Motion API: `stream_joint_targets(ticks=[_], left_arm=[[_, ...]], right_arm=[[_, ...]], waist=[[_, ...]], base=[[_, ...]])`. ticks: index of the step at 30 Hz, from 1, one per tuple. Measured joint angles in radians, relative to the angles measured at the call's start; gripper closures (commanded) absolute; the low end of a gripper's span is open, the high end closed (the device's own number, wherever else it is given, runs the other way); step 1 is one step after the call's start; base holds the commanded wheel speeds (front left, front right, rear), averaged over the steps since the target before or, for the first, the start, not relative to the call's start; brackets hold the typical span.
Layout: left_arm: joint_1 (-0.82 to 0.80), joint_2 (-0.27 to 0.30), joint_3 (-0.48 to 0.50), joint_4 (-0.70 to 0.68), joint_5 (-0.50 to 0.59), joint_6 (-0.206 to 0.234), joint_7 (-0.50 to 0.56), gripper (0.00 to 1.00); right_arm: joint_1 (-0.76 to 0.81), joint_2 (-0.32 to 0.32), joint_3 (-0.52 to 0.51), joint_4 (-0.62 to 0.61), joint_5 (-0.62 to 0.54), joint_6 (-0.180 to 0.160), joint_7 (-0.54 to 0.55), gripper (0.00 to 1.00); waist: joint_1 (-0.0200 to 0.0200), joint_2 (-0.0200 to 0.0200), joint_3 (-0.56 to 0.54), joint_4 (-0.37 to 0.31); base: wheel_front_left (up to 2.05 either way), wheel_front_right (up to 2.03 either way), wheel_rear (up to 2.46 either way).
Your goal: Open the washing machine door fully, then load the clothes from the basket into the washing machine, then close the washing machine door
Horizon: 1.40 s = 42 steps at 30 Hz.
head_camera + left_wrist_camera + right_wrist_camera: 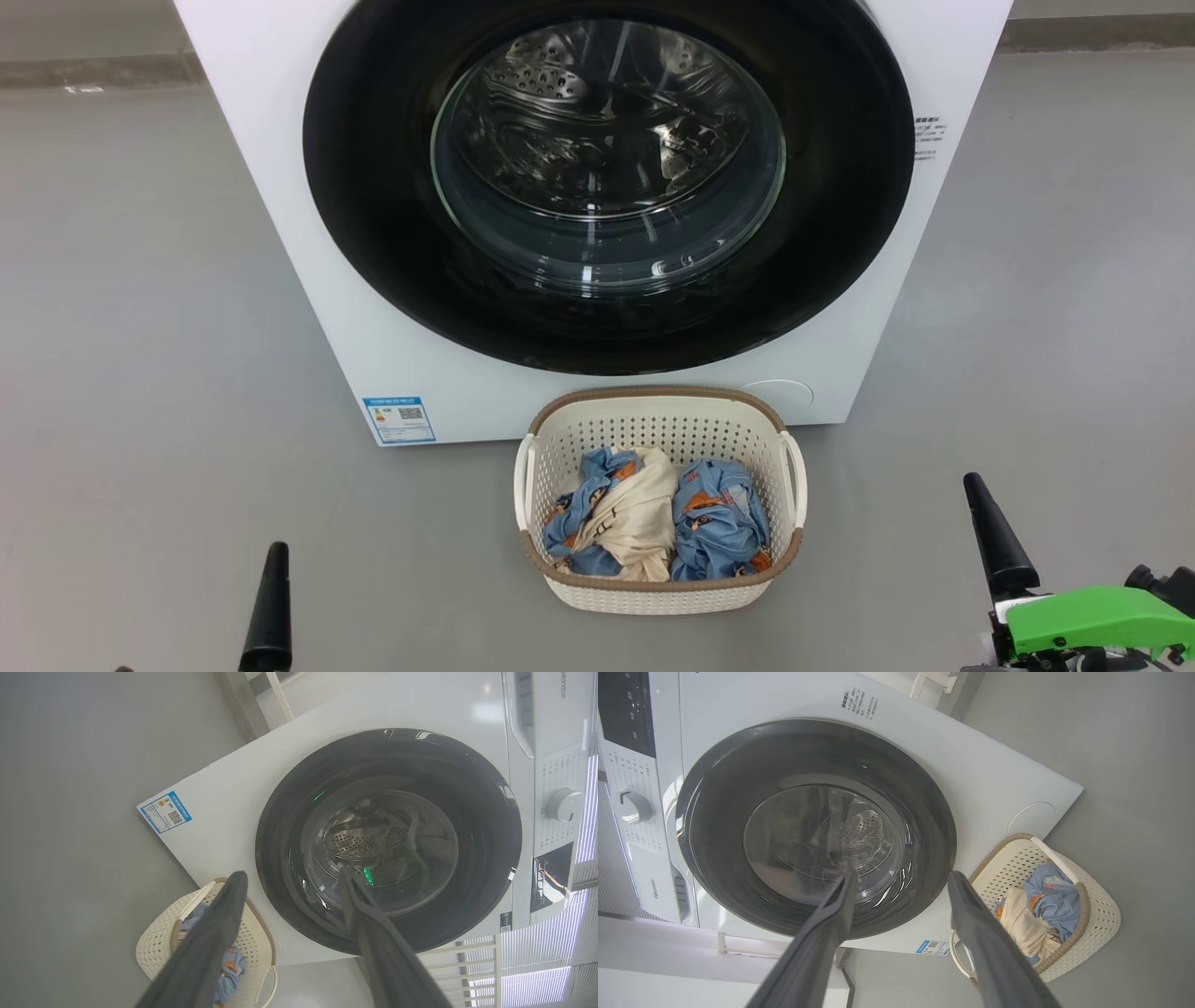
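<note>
Left wrist view: the left fingers (215, 933) stand wide apart with nothing between them and point at the lower part of the washing machine door (280, 826). In the right wrist view the right fingers (826, 933) are spread just as wide and hold nothing, aimed at the door's glass window. In the head view both arms sit low, one dark finger rising at the lower left and one at the lower right, well apart from the basket (653, 597) between them.

The basket rests on the grey floor (140, 373), its far rim just beside the front of the washing machine (280, 233). The clothes (635, 513) lie bunched inside it, cream in the middle and blue print on either side. The door is shut flat against the machine, its black lower rim just above the basket's far rim. Floor spreads wide on both sides of the basket and the machine.
</note>
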<state>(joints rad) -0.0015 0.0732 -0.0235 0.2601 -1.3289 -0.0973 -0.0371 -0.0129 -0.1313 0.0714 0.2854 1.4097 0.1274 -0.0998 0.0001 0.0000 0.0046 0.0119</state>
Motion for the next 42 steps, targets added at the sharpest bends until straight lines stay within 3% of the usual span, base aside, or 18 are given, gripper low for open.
stream_joint_targets(ticks=[16, 42], left_arm=[[0.000, -0.002, -0.007, -0.023, 0.198, -0.005, -0.041, 0.00], [0.000, -0.004, -0.021, -0.050, 0.471, -0.016, -0.099, 0.00]], right_arm=[[0.000, 0.015, 0.001, -0.018, -0.237, 0.000, -0.030, 0.00], [0.000, 0.033, 0.002, -0.043, -0.507, 0.000, -0.071, 0.00]], waist=[[0.0000, 0.0000, 0.011, 0.003], [0.0000, 0.0000, -0.001, 0.013]], base=[[0.00, 0.00, 0.00], [0.00, 0.00, 0.00]])
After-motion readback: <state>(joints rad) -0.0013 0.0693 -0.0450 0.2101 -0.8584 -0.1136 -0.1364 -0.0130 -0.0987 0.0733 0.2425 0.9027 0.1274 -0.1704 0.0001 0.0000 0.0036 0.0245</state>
